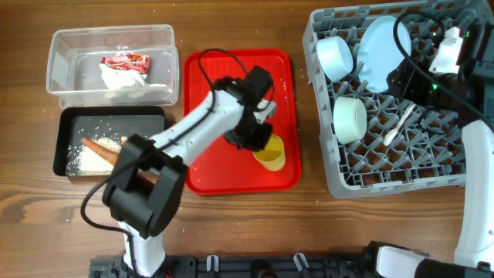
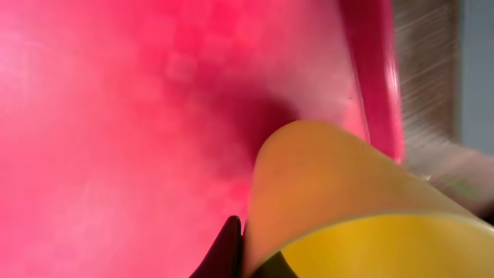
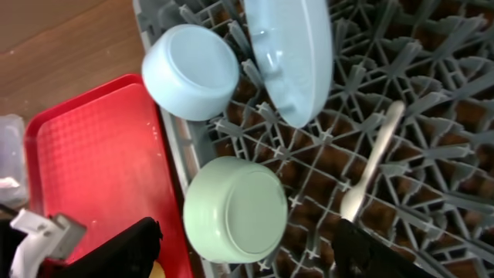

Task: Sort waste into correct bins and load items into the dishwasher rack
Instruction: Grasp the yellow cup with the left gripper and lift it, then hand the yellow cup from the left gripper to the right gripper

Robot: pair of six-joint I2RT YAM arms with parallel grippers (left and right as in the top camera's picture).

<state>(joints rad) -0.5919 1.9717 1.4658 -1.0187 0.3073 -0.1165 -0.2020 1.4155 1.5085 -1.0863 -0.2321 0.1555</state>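
Left gripper (image 1: 261, 140) pinched together on the rim wall of the small yellow plastic cup (image 1: 272, 154), which is held tilted just above the flat red tray (image 1: 204, 166). Cup likely light, stiff, slick; a rim pinch suits it. Right gripper (image 3: 247, 247) apart, empty, over the grey lattice rack (image 1: 432, 166).

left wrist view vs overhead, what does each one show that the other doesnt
Only the left wrist: a close-up of a dark fingertip pressed against the wall of the yellow cup near its rim. Only the overhead: the clear tub, the black tray and the loaded dishwasher rack. Both: the yellow cup held tilted over the red tray.
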